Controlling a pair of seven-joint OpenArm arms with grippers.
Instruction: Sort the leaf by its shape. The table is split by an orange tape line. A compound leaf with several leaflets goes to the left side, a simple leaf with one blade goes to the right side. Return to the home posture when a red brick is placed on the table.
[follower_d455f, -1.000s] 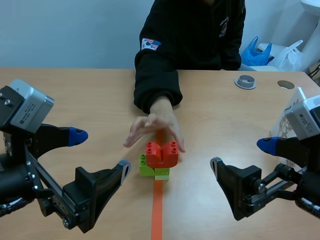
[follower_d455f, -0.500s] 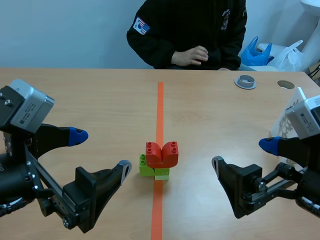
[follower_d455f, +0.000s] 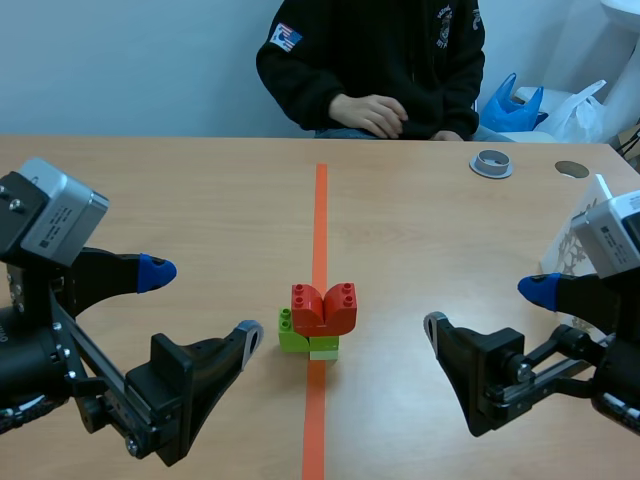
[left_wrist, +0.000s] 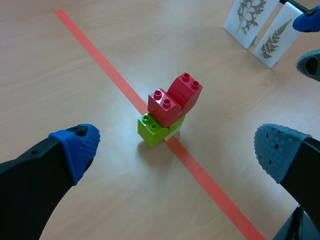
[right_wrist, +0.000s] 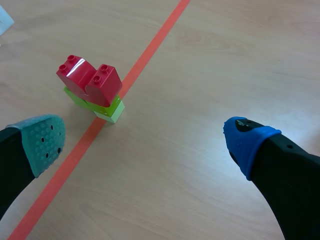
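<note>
A red brick (follower_d455f: 324, 306) sits on top of green bricks (follower_d455f: 300, 342), right on the orange tape line (follower_d455f: 319, 210) at mid table. In the left wrist view the red brick (left_wrist: 174, 99) lies ahead of my open left gripper (left_wrist: 177, 150), which holds nothing. The right wrist view has the red brick (right_wrist: 90, 80) ahead of my open right gripper (right_wrist: 145, 139), nearer its grey-green pad. My left gripper (follower_d455f: 202, 303) and right gripper (follower_d455f: 487, 307) hang low on either side of the stack. Two white leaf cards (left_wrist: 245, 20) (left_wrist: 274, 37) stand on the right side, each showing a divided leaf.
A person sits across the table with hands (follower_d455f: 375, 112) resting at its far edge. A grey ring (follower_d455f: 491, 162) and a round hole (follower_d455f: 572, 169) are at the far right. Blue and white bags (follower_d455f: 515, 105) lie behind the table. The leaf cards (follower_d455f: 572, 250) are partly hidden by my right arm.
The person's hand left the brick stack and drew back to the far edge of the table. The stack stays on the tape line. Neither arm has moved.
</note>
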